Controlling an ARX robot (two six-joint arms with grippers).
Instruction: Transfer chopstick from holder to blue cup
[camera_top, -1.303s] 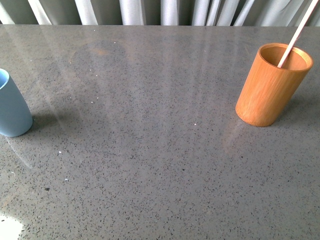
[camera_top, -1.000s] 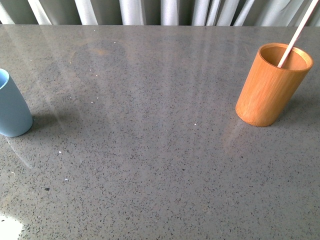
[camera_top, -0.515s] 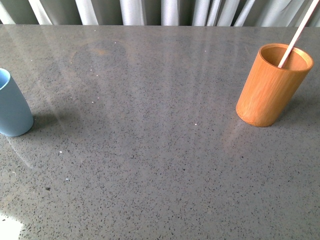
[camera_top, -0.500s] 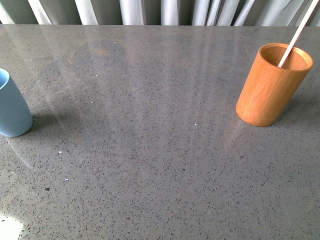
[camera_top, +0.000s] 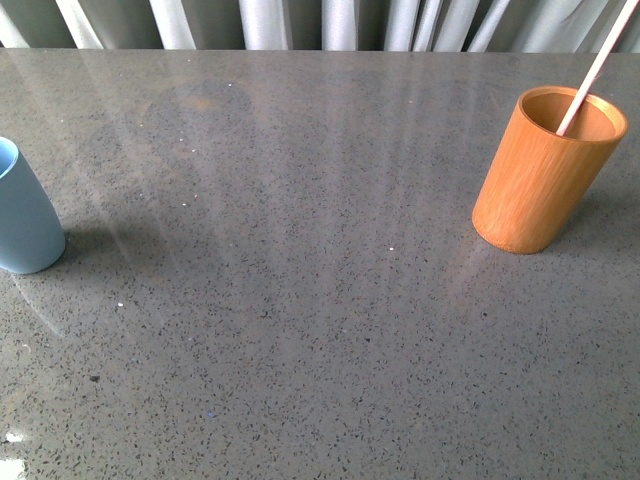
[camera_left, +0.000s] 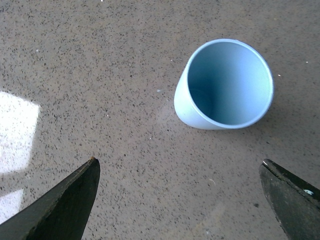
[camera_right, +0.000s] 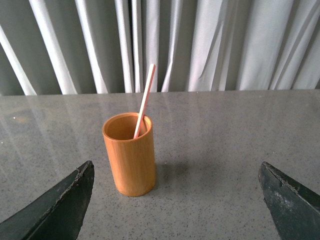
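In front, the blue cup sits far left on the grey table. The holder stands far right, and the chopstick leans inside it. The left wrist camera shows the left gripper spread wide, with the empty blue cup beyond. The right gripper is spread wide too, facing the holder.

On the table, the cup stands at nine o'clock and the holder at two o'clock, with the chopstick inside it.
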